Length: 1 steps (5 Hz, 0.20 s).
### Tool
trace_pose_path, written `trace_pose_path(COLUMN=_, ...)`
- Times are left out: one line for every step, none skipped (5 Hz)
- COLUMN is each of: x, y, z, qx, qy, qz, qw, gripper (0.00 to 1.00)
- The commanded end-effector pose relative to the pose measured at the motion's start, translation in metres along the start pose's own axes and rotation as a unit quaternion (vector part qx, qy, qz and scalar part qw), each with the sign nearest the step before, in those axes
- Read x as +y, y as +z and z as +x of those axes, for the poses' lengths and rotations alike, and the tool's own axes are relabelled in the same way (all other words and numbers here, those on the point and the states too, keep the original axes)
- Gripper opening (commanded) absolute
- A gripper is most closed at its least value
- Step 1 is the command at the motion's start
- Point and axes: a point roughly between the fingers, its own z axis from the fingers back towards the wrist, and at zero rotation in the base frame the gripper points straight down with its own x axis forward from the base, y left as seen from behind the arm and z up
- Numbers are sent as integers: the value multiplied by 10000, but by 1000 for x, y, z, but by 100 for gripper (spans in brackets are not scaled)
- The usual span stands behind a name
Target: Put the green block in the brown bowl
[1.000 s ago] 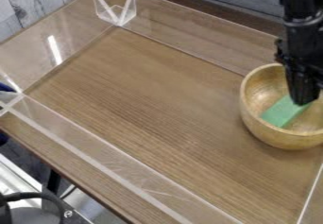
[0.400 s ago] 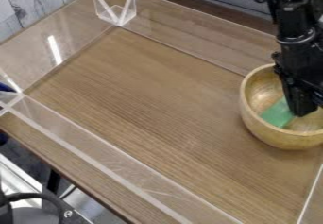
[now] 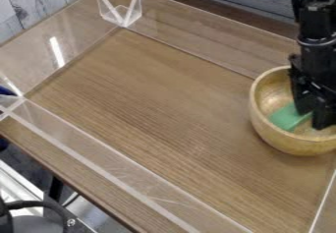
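The brown bowl [image 3: 266, 95] stands at the right side of the wooden table. Inside it the green block [image 3: 289, 117] lies on the yellowish floor, partly covered by the black fingers. My gripper [image 3: 316, 117] points down into the bowl just right of the block's visible part. Its jaws look slightly parted, and the block seems to rest on the bowl rather than hang. I cannot tell whether the fingers still touch the block.
Clear acrylic walls [image 3: 79, 148] run around the wooden table top [image 3: 144, 89]. A small clear bracket [image 3: 118, 9] stands at the back left corner. The bowl sits close to the right wall.
The gripper sank a little deeper into the bowl with the green block, then its jaws widened. The block now lies lower on the bowl's floor.
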Motion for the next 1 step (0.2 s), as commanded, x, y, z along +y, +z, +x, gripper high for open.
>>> trace_pose_path(x=-1, y=27, z=18, qx=-212, qy=-80, qz=131, qw=9997, gripper=100)
